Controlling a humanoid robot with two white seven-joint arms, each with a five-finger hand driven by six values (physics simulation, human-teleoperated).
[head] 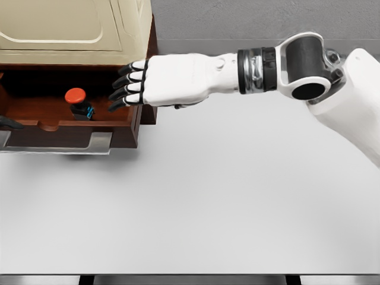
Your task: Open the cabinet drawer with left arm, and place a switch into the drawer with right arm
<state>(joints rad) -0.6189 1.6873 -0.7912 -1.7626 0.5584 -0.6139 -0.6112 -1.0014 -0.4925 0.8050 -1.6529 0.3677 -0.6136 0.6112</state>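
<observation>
Switch [79, 103], red-capped on a black body, stands upright inside the pulled-out drawer [71, 127] of the wooden cabinet [71, 35] at the worktop's [196, 202] far left. Right hand [148, 82] reaches in from the right, over the drawer's right edge, fingers [122, 89] extended and loosely apart, holding nothing, clear of the switch.

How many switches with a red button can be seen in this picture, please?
1. The switch stands inside the open drawer of the cabinet, just left of the right robot hand. Others may be hidden in the drawer's shadowed back.
</observation>
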